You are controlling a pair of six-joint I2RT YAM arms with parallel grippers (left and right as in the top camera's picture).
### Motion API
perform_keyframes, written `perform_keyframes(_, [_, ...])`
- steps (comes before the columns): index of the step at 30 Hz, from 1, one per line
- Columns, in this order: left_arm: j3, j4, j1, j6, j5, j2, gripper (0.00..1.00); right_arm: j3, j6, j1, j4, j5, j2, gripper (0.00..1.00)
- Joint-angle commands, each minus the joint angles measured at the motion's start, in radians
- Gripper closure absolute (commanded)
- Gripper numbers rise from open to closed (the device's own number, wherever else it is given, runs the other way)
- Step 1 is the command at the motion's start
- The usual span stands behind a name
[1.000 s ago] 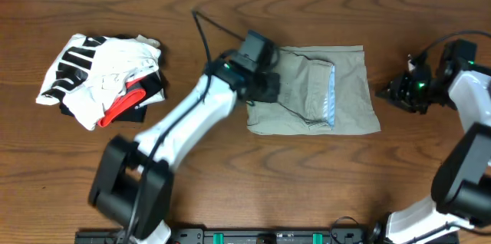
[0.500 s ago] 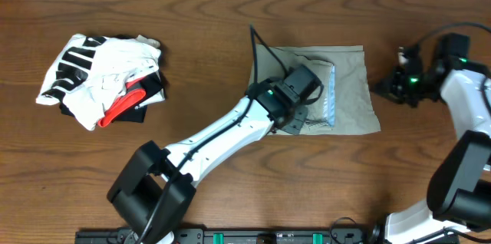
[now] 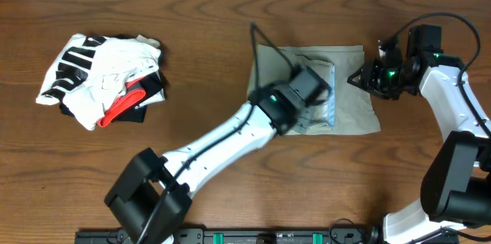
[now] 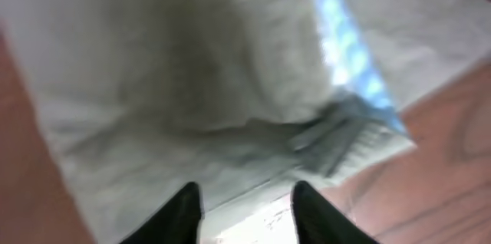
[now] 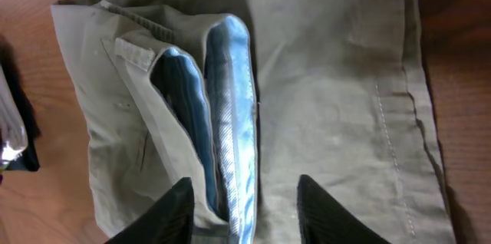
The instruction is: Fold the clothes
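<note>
Wooden table (image 3: 192, 14), one lot. Left gripper (image 4: 247, 198): fingers spread, empty, low over middle of shorts (image 3: 349, 83). Shorts: right of centre, partly folded, blue lining running near-to-far. Right gripper (image 5: 245, 194): spread, empty, at their right edge. Left arm judged nearer.

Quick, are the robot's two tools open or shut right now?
Left tool: open, holding nothing, over the khaki shorts.
Right tool: open, holding nothing, over the same shorts.
</note>
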Motion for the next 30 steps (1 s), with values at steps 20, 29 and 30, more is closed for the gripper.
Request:
perform_keyframes(20, [0.071, 0.138, -0.037, -0.064, 0.037, 0.113, 0.47, 0.005, -0.022, -0.142, -0.106, 0.033, 0.012, 0.53])
perform_keyframes(29, [0.079, -0.099, 0.07, -0.047, -0.02, 0.08, 0.47, -0.013, -0.082, -0.029, -0.078, 0.038, 0.013, 0.71])
perform_keyframes(30, [0.079, -0.122, 0.089, -0.047, -0.023, 0.069, 0.47, -0.016, -0.067, -0.01, -0.059, 0.069, 0.016, 0.78])
